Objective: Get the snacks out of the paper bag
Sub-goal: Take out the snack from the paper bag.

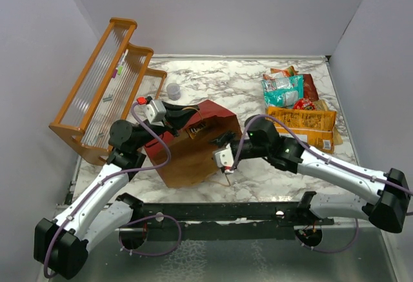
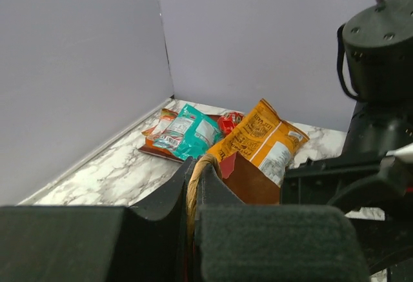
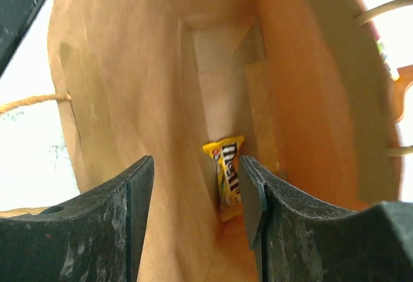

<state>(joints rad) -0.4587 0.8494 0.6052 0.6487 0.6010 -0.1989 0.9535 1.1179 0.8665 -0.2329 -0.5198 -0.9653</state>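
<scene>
Right claw (image 3: 195,166) agape inside paper bag (image 3: 116,82) mouth; left claw (image 2: 199,179) tight on twine handle (image 2: 205,159).

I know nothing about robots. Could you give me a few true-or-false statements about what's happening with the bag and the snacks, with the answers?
1. The paper bag is already empty. False: a yellow M&M's packet lies deep inside it.
2. The right gripper is open, facing into the bag's mouth. True.
3. The left gripper is shut on a twine handle. True.
4. The snacks already out are piled at the near left. False: they lie at the far right corner of the table.
</scene>
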